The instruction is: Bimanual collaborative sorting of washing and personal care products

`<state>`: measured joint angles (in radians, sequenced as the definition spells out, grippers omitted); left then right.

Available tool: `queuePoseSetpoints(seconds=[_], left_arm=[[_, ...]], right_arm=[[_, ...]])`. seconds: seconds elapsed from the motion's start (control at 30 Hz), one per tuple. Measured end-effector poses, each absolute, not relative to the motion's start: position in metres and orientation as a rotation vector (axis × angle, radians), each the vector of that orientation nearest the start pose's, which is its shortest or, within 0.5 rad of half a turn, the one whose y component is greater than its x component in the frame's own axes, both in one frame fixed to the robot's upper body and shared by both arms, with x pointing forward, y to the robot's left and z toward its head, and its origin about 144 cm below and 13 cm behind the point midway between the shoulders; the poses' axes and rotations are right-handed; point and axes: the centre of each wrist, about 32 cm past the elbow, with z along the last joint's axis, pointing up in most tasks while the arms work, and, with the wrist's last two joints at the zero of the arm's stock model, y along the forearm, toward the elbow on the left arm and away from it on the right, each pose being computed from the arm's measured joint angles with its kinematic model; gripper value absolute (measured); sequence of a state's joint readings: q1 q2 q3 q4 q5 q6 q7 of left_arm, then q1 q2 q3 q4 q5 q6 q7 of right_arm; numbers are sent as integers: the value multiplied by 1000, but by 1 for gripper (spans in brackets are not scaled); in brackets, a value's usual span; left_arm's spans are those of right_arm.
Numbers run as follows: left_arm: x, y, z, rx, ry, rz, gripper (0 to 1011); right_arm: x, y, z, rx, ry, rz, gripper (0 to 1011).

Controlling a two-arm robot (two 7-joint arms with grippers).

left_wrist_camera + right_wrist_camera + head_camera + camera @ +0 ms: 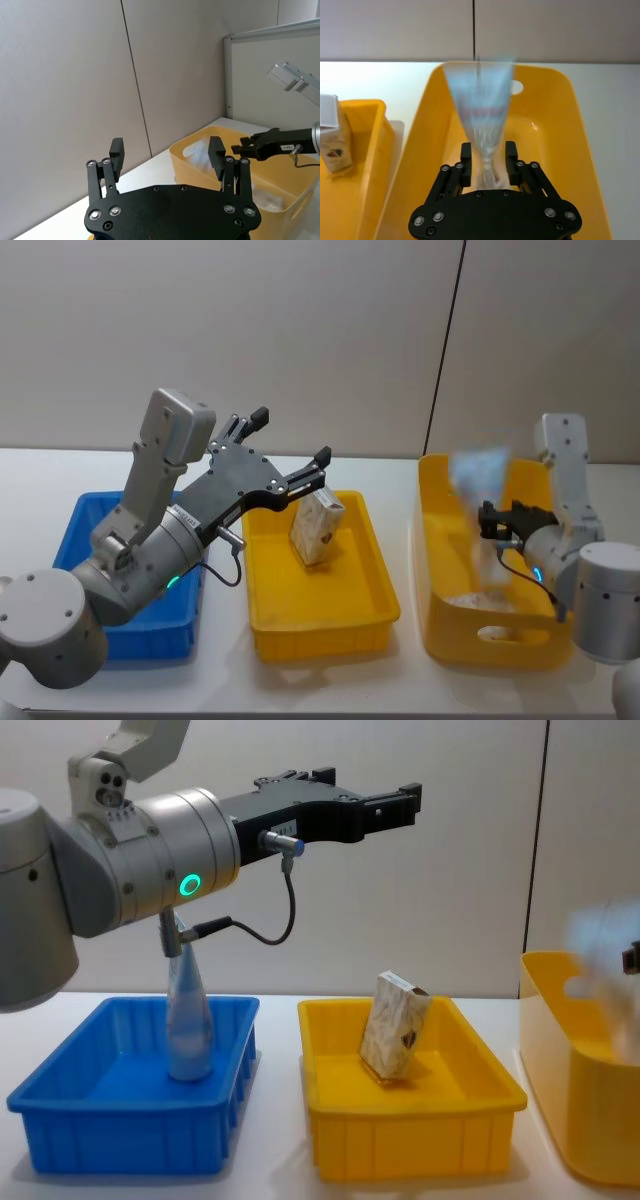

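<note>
Blue bin: a shallow blue plastic bin sits near the white desk's left edge.
Standing tube: a pale blue-white squeeze tube stands upright inside the blue bin, crimped end up.
Left gripper: the black left gripper hangs raised above the middle bin, fingers spread apart, holding nothing.
Middle bin: a shallow yellow plastic bin lies just right of the blue one.
Carton: a small beige marbled carton with a dark logo stands tilted inside the middle bin.
Deep bin: a taller yellow plastic tub sits by the desk's right edge.
Right gripper: the black right gripper is over the deep tub, fingers opening to release the narrow end of a second, blurred blue-white tube.
</note>
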<state>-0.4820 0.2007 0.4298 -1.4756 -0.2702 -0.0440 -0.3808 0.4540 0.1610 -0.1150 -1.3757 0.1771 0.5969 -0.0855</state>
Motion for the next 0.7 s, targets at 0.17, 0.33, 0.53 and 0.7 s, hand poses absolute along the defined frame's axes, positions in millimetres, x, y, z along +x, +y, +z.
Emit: queuePoseSetpoints(seconds=[0.17,0.33,0.53,0.7], left_arm=[[556,160,1269,-154,-299,781,1001],[556,160,1269,-154,-299,781,1001],[556,160,1269,-154,-299,781,1001],[556,160,1269,-154,-299,781,1001]], right_arm=[[573,-250,1248,-331,248,-1566,529],[569,-250,1247,-338,249,-1559,722],[565,-249,1248,-336,238,-1546,885],[561,-248,1249,-328,227,-1537,1002]])
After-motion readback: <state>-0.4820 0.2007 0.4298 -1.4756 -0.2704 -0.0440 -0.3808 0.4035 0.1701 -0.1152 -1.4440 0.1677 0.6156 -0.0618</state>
